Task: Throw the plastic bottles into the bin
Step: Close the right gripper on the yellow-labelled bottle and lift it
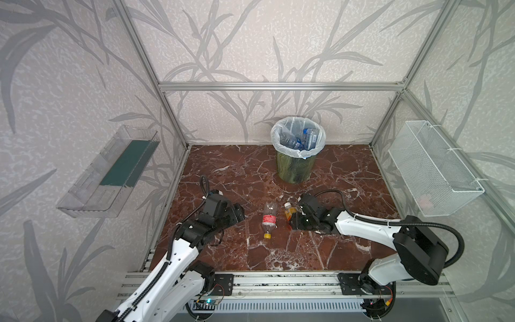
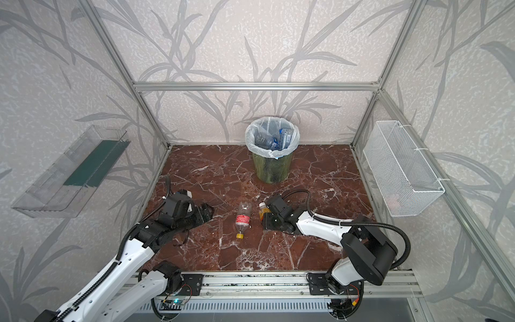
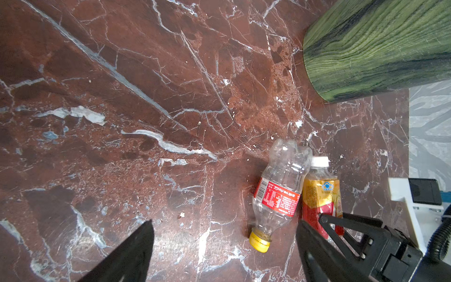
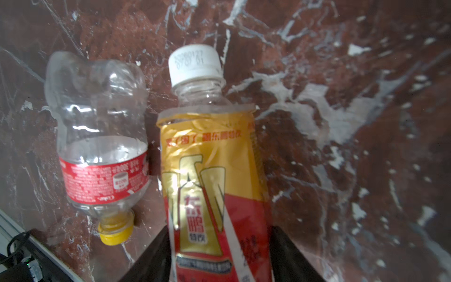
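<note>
Yellow-labelled bottle [image 4: 214,183] — clamped by right tool [image 4: 219,232] | left tool [image 3: 224,221] — spread wide | red-labelled bottle [image 1: 269,220] lying beside

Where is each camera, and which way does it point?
Both top views: high at the front, looking down and back over the table, bin, left arm and right arm.
Left wrist: on the left arm, looking down at the red-label bottle; the tips of its open left pincer show.
Right wrist: on the right arm, close on the yellow-label bottle between the tips of the right pincer.
Shared: every view shows both bottles.
</note>
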Tool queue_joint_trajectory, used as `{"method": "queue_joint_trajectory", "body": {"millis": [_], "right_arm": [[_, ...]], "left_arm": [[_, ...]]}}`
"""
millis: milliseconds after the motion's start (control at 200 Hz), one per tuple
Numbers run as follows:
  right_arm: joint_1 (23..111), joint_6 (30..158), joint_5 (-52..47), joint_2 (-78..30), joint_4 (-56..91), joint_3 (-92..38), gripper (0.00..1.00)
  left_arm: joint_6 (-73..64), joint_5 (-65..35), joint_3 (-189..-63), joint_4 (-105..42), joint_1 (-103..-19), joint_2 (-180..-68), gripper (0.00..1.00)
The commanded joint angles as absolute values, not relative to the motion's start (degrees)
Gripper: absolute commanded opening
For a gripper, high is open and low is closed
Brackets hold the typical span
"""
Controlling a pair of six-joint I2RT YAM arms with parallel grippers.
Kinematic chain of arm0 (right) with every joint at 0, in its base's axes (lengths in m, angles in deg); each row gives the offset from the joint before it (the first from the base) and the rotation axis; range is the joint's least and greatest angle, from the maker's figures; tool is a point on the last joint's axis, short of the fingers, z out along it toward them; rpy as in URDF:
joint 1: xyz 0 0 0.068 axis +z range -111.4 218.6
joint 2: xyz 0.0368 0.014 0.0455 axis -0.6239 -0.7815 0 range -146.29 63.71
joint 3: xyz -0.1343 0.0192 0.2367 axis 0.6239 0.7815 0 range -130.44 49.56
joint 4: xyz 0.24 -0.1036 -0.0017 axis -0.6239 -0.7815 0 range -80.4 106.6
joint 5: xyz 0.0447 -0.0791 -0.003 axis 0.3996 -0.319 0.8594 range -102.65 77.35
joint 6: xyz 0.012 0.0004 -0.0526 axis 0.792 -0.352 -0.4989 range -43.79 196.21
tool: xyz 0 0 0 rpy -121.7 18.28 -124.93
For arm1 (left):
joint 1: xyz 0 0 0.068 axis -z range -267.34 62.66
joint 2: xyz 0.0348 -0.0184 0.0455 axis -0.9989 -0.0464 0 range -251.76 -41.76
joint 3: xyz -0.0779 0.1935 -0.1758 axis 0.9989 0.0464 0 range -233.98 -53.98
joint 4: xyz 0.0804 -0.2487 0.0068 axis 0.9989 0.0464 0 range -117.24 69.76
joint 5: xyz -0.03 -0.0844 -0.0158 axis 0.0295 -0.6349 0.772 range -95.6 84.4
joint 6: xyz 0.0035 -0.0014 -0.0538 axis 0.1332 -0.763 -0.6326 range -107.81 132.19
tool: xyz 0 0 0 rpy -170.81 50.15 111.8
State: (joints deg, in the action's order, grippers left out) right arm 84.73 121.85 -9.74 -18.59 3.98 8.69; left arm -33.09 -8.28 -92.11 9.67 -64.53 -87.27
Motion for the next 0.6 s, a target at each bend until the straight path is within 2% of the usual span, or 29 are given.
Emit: {"method": "queue_joint_trajectory", "body": {"millis": [0, 385, 595], "right_arm": [[84.47, 122.17, -13.34, -15.33, -4.51, 10.91, 0.61], [82.46, 121.38, -13.66, -10.44, -10.45, 14.75, 0.61], [82.46, 120.60, -13.40, -10.09, -11.45, 14.32, 0.68]], "left_arm": [[-33.95, -7.93, -91.46, 7.87, -64.75, -88.60, 0.91], [-34.04, -8.72, -91.74, 6.42, -64.75, -89.94, 0.91], [-34.22, -8.48, -91.86, 7.14, -64.75, -89.73, 0.91]]}}
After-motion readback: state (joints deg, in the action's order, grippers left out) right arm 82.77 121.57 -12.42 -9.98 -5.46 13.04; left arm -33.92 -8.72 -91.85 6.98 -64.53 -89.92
